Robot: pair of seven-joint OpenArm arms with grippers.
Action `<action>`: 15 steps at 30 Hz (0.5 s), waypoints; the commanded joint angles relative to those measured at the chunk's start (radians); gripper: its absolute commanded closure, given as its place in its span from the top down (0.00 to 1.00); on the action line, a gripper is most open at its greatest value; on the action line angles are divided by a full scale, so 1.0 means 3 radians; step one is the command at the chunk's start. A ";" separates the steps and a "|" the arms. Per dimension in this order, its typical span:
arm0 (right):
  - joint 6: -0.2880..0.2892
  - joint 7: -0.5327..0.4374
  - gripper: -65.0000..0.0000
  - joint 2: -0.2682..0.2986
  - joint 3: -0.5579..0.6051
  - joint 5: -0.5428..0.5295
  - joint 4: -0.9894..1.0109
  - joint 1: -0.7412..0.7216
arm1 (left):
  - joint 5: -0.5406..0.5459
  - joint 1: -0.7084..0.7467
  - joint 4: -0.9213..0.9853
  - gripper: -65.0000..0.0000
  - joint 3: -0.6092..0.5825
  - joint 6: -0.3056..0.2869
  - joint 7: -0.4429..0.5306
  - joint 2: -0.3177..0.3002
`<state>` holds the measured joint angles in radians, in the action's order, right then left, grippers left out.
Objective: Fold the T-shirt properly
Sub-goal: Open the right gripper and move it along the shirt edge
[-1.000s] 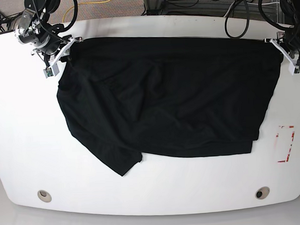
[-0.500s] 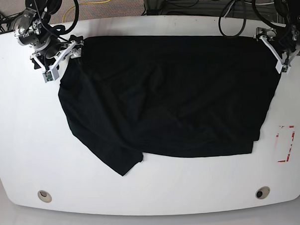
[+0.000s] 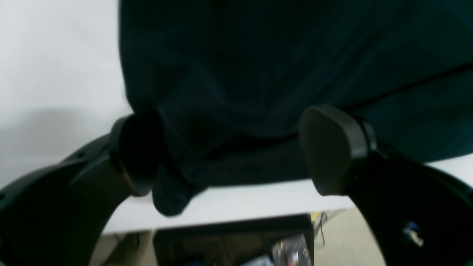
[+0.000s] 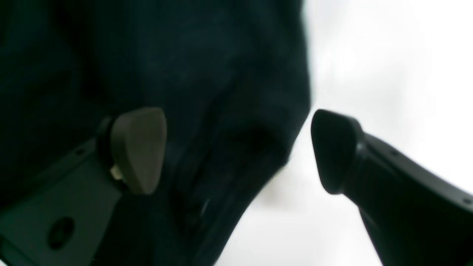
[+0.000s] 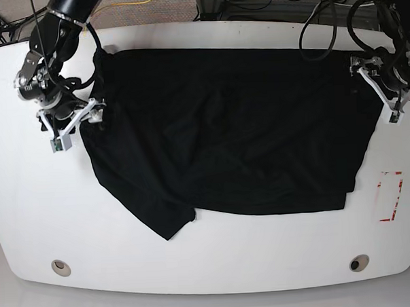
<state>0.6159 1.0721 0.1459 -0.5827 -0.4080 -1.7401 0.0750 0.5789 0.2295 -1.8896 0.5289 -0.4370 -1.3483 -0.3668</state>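
Note:
The black T-shirt (image 5: 231,132) lies spread over the white table (image 5: 30,202), with one flap reaching toward the front at the lower left. My right gripper (image 5: 74,125) hovers at the shirt's left edge, jaws wide apart. In the right wrist view the gripper (image 4: 236,147) straddles the T-shirt's edge (image 4: 184,74) without pinching it. My left gripper (image 5: 375,85) is open at the shirt's right edge. From the left wrist, the gripper (image 3: 236,151) stands wide over a loose corner of the T-shirt (image 3: 277,66) near the table's rim.
A red marked rectangle (image 5: 390,196) is on the table at the right front. Two round holes (image 5: 60,266) (image 5: 358,263) sit near the front edge. Cables hang behind the table's back edge.
Both grippers have opened and let go of the shirt's back corners. Each arm has moved toward the front along its side of the shirt, the right arm farther.

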 commanded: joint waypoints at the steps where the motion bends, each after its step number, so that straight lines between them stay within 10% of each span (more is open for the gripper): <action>1: 0.0006 -0.0098 0.91 0.0125 -0.0004 -0.0070 0.0233 -0.0263 | 0.0068 -0.0082 -0.0097 0.88 0.0157 0.0007 0.0012 -0.0059; 15: 0.0026 -0.0533 0.91 0.0503 0.0186 -0.0070 0.1466 -0.0846 | 0.0119 -0.0236 -0.0092 0.88 0.0372 0.0007 0.0012 -0.0074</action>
<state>0.6136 0.9432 0.2745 -0.5457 -0.4118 -1.3190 -0.1444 0.6056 0.1673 -1.9018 0.6338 -0.4370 -1.3602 -0.3691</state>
